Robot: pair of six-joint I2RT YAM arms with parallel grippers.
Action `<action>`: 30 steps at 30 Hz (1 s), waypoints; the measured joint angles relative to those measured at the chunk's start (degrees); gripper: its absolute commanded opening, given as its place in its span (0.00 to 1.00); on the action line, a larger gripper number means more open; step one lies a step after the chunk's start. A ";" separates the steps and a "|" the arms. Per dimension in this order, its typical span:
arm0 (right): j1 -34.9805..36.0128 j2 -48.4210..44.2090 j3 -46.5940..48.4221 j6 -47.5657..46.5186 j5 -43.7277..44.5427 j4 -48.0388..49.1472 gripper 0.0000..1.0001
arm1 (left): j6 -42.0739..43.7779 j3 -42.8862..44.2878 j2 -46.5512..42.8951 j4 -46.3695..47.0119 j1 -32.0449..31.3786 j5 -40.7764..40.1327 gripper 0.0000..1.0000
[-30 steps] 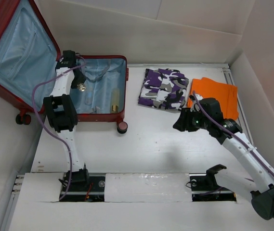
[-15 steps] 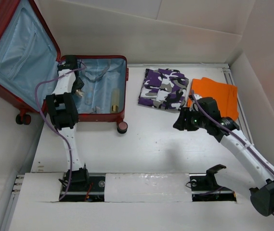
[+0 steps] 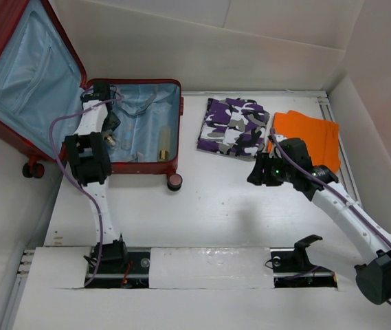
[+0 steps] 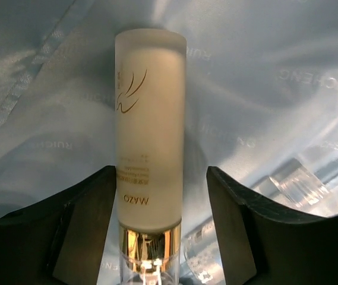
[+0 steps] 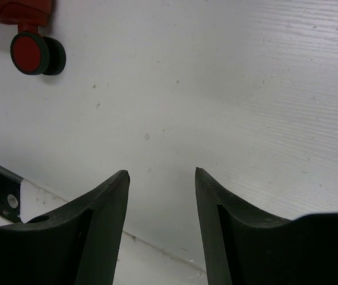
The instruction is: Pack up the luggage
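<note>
The red luggage lies open at the far left, its lid raised and its light blue lining showing. My left gripper is inside the luggage's base. Its jaws stand open around a frosted white bottle with a gold collar: the left finger touches it, the right finger stands clear. The bottle's shiny cap end shows in the top view. My right gripper is open and empty above bare table; in the right wrist view only white table lies between its fingers.
A second, yellowish bottle lies in the luggage base, and clear plastic items lie beside the frosted bottle. Folded camouflage clothing and an orange cloth lie at the back right. A luggage wheel juts out.
My left gripper has moved with the frosted bottle toward the near side of the luggage base. My right arm has shifted only slightly.
</note>
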 measured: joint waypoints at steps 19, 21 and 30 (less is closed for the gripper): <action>-1.99 0.87 0.02 -0.33 2.84 1.01 0.16 | -3.65 -3.56 -25.86 7.08 -23.47 5.49 0.53; -3.80 0.26 0.20 -0.15 3.56 0.70 0.10 | -5.77 -3.82 -24.33 6.99 -31.17 6.80 0.53; -9.11 -6.97 4.42 0.76 6.08 -1.49 0.51 | -28.79 -15.23 -20.09 11.82 -50.71 14.47 0.60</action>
